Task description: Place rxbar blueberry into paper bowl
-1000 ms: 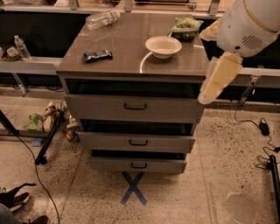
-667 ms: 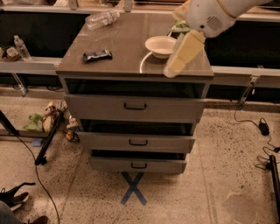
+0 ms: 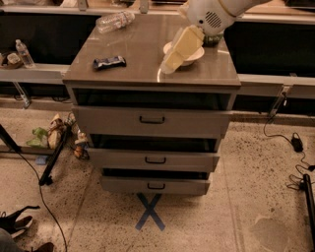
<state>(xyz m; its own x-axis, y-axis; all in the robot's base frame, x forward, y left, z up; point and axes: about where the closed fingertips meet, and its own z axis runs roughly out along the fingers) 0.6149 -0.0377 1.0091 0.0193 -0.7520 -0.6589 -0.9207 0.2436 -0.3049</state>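
Note:
The rxbar blueberry (image 3: 109, 62), a dark flat bar with white lettering, lies on the left part of the cabinet top (image 3: 138, 47). The white paper bowl (image 3: 198, 55) sits on the right part of the top, partly covered by the arm. The gripper (image 3: 168, 66), cream-coloured, hangs from the white arm (image 3: 211, 15) and points down-left over the bowl's left edge, well to the right of the bar. It holds nothing that I can see.
A clear plastic bottle (image 3: 115, 20) lies at the back left of the top. Below are three drawers (image 3: 151, 120), each slightly open. A blue X (image 3: 150, 212) marks the floor in front. Cables and clutter (image 3: 51, 138) lie on the left floor.
The arm has swung left from beside the cabinet's right edge to over the top. The gripper now covers part of the bowl. The bar has not moved.

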